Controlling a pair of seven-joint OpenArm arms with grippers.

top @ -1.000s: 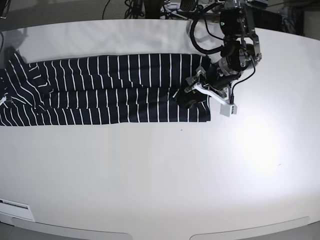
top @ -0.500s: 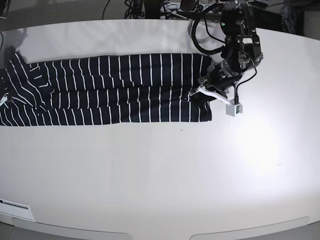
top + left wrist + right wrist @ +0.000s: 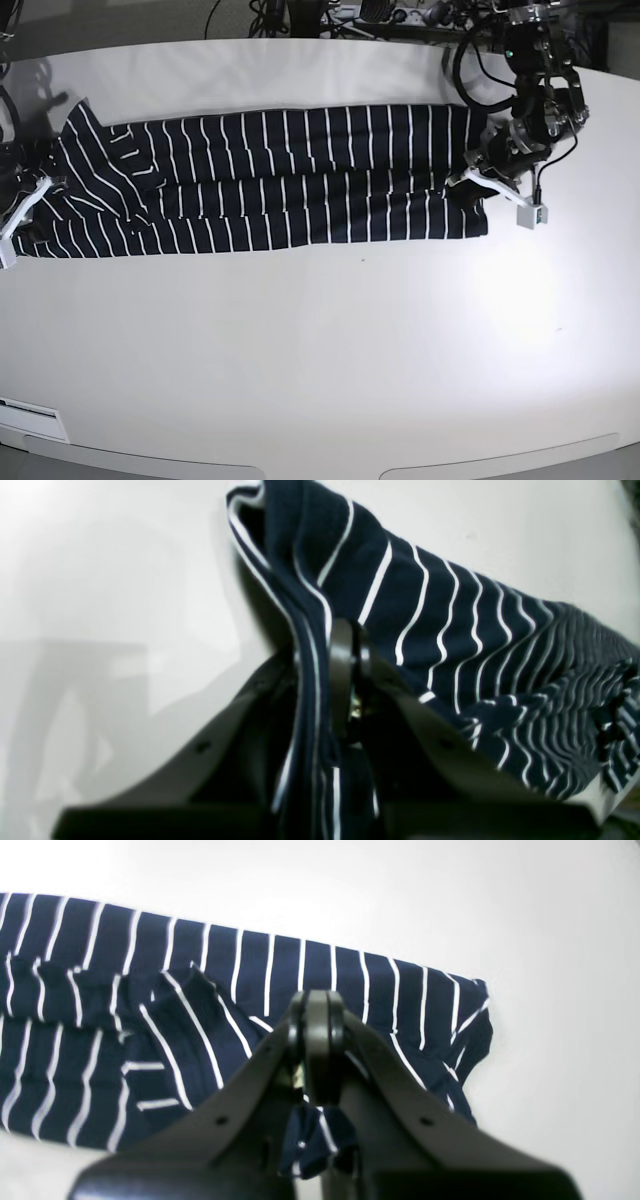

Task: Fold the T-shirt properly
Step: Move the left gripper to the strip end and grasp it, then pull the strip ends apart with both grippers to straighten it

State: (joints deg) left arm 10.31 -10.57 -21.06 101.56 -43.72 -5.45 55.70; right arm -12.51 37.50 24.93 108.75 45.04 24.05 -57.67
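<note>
one t-shirt [image 3: 270,180], dark navy with thin white stripes, lies as a long band across the upper half of one white table [image 3: 320,350]. two grippers: the left gripper [image 3: 468,185], at the band's right end, is clamped on a raised fold of cloth; the right gripper [image 3: 25,205], at the far left edge, is pinched on the other end.
</note>
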